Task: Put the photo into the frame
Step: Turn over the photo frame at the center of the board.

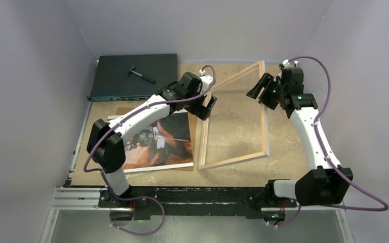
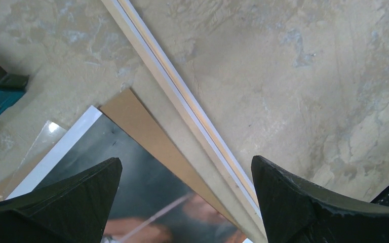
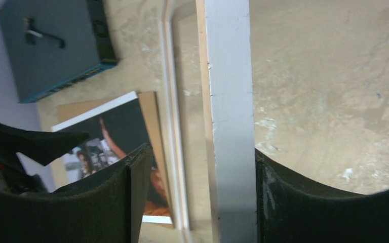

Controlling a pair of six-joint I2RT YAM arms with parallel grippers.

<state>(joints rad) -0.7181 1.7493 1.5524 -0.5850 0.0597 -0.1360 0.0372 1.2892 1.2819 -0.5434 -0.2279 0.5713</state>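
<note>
The photo (image 1: 167,142) lies face up at the table's left, on a brown backing board (image 2: 142,126). To its right the frame (image 1: 233,159) stands tilted, left rail on the table and right rail raised. My left gripper (image 1: 204,107) hovers open over the frame's left rail (image 2: 182,96) and the photo's edge (image 2: 106,167), touching neither. My right gripper (image 1: 261,91) is open around the raised white rail (image 3: 230,101). That rail rests against the right finger (image 3: 294,197), and a wide gap separates it from the left finger (image 3: 126,192).
A dark teal box (image 1: 137,76) with a small black tool (image 1: 142,74) on it sits at the back left. Purple walls close in on the left, back and right. A clear sheet corner (image 2: 45,136) sticks out from under the photo.
</note>
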